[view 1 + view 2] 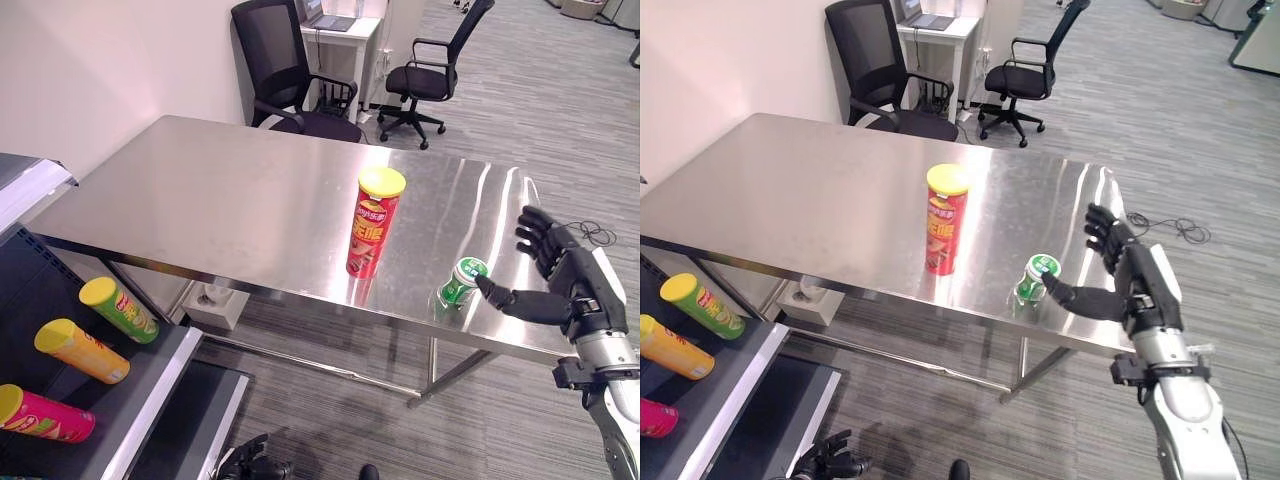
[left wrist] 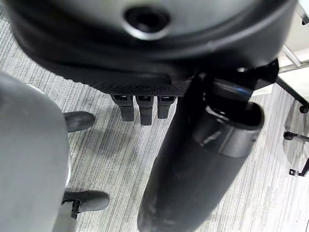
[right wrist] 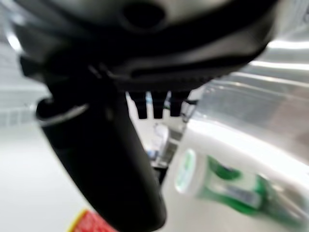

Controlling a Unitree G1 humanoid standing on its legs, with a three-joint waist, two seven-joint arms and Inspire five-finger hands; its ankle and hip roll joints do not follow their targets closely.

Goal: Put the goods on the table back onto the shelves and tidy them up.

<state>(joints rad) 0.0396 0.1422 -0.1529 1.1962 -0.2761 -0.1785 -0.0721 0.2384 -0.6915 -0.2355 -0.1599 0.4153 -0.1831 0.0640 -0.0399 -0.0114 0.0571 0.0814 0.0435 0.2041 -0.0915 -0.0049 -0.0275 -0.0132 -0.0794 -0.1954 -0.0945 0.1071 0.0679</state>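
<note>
A tall red chip can with a yellow lid (image 1: 374,222) stands upright near the front edge of the steel table (image 1: 220,190). To its right is a small green can with a white top (image 1: 461,283), also seen in the right wrist view (image 3: 227,191). My right hand (image 1: 565,280) is open just right of the green can; its fingers are spread above the table edge and its thumb (image 1: 1080,298) reaches to the can's top. My left hand (image 1: 830,462) hangs low by the floor, fingers relaxed and holding nothing.
A dark shelf (image 1: 150,395) at the lower left holds a green can (image 1: 118,309), a yellow-orange can (image 1: 82,350) and a pink can (image 1: 45,414), all standing upright. Two black office chairs (image 1: 290,70) (image 1: 435,70) and a white desk (image 1: 345,35) stand behind the table.
</note>
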